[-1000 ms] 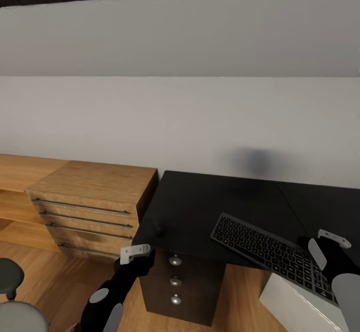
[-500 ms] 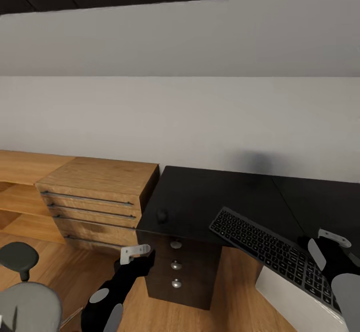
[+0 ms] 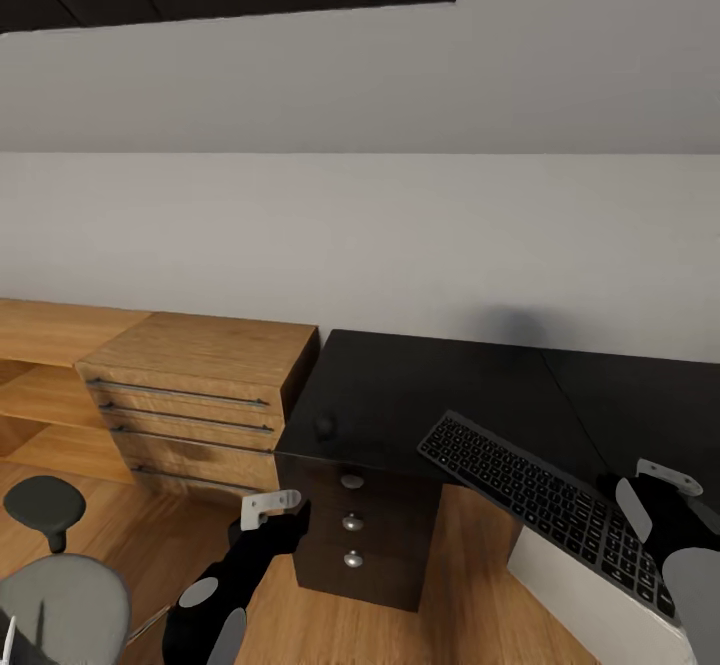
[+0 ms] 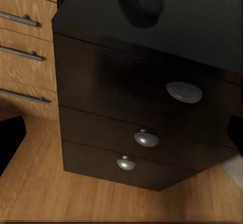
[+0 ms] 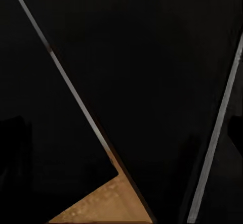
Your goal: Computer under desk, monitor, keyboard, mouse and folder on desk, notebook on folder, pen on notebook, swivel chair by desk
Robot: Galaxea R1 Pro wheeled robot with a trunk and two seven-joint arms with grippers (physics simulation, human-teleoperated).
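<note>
Right gripper holds keyboard, left hovers empty, jaw state unclear, with mouse already on desk, chair waiting nearby.

I see light wooden drawer unit against grey wall; dark three-knob drawer pedestal on wood floor.

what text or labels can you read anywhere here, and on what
None can be read.
The keyboard in the right gripper has pale key legends, too small and blurred to read.
The mouse and the wooden drawer unit carry no visible markings.
</note>
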